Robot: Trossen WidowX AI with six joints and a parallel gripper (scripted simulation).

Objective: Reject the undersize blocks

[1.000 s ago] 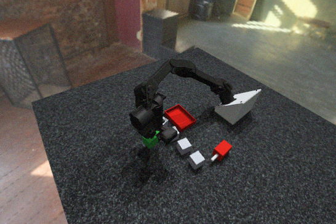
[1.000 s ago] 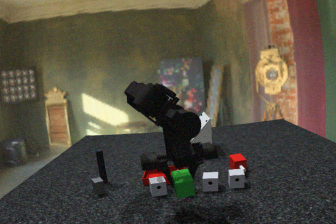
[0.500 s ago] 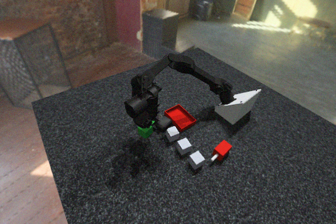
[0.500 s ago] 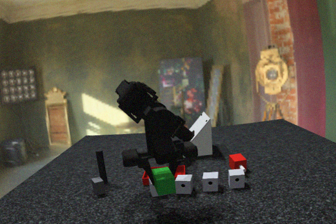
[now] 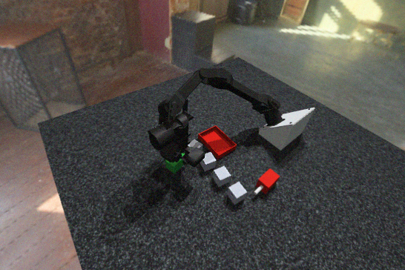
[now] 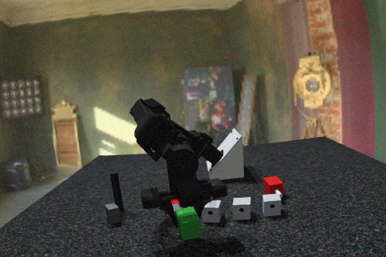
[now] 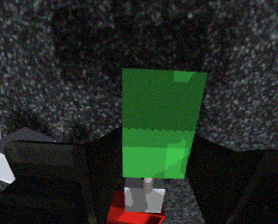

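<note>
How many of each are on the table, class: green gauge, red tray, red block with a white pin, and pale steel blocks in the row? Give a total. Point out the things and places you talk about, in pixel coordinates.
Green gauge (image 5: 174,165) (image 6: 189,224) (image 7: 157,110): 1
Red tray (image 5: 216,142) (image 6: 174,201) (image 7: 135,218): 1
Red block with a white pin (image 5: 268,180) (image 6: 273,185): 1
Pale steel blocks (image 5: 222,175) (image 6: 242,203) (image 7: 156,200): 4
Total: 7

Speckled, rough-looking tabletop (image 5: 297,227) (image 6: 71,241) (image 7: 240,30) (matt, too).

The gauge's handle (image 5: 174,165) (image 6: 189,224) (image 7: 157,120) is green, bright and darker in bands in the wrist view. The reject tray (image 5: 217,142) is red; the blocks (image 5: 222,174) (image 6: 242,209) are pale grey with dark bores. A second handle (image 5: 268,179) (image 6: 273,185) is red with a white pin (image 5: 259,190) (image 6: 278,193). The bench (image 5: 148,234) (image 6: 63,226) is speckled charcoal; the pincer (image 5: 185,158) (image 6: 184,196) (image 7: 150,129), black.
</note>
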